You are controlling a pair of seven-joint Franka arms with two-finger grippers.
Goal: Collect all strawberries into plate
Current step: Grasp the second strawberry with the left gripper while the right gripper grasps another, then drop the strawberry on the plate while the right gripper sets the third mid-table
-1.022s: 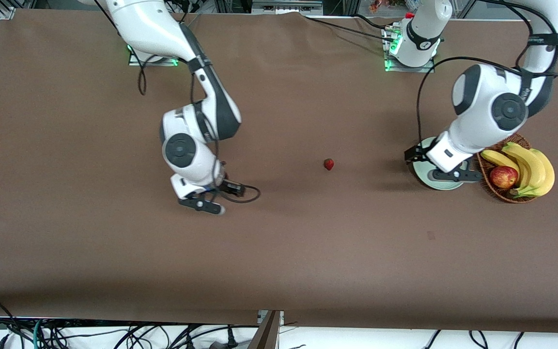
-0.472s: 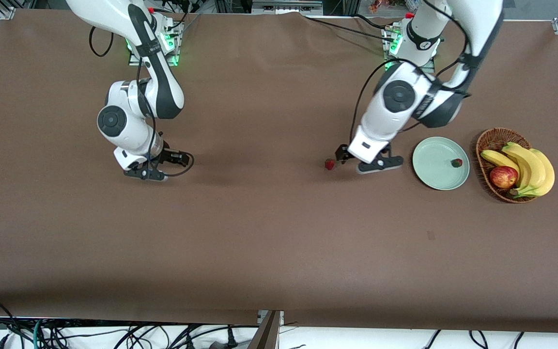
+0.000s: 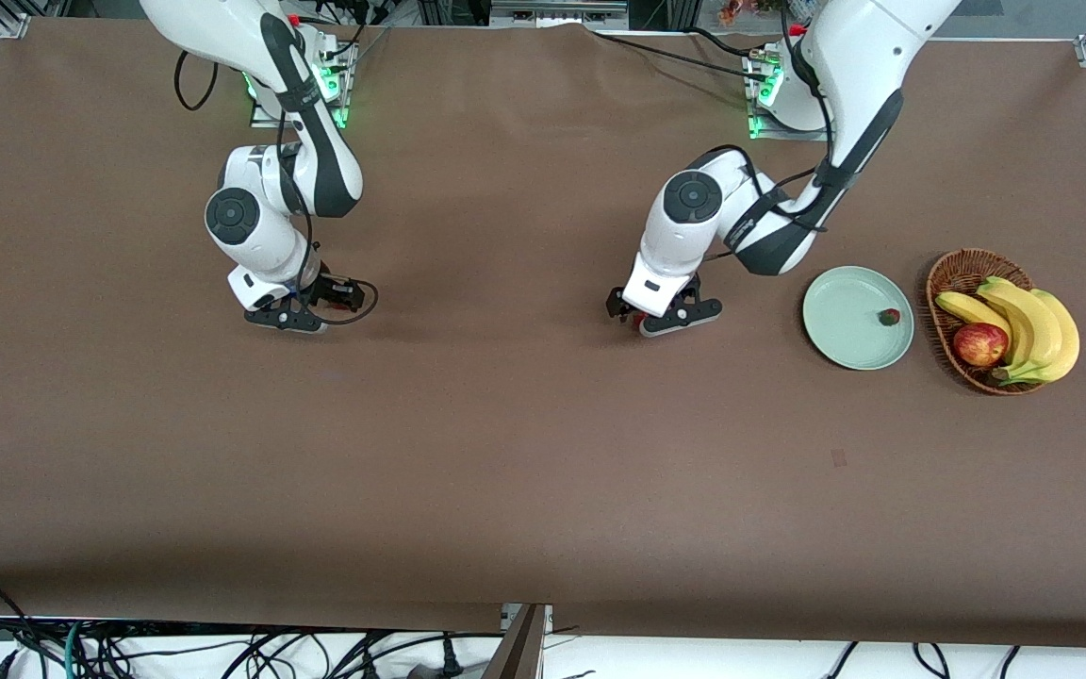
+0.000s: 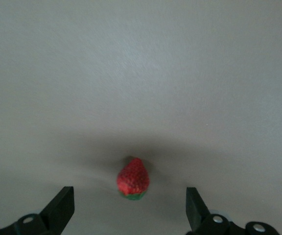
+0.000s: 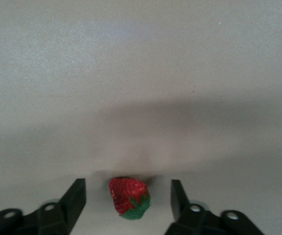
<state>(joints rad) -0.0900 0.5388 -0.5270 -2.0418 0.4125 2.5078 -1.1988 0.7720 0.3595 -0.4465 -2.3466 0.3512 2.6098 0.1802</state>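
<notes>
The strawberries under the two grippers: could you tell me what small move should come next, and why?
Probably lower the left gripper further before closing it, and close the right. The left gripper stands open above one strawberry on the table, the right gripper brackets another strawberry, neither gripped yet. The plate holds only one strawberry.

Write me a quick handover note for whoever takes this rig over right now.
Left gripper: open, still above a strawberry on the table mid-way, not gripped.
Right gripper: open, fingers either side of another strawberry toward the right arm's end, not touching it.
Plate: beside the fruit basket, one strawberry in it.
Done: one berry plated.
Left: grasp both table berries, carry them to the plate.
</notes>
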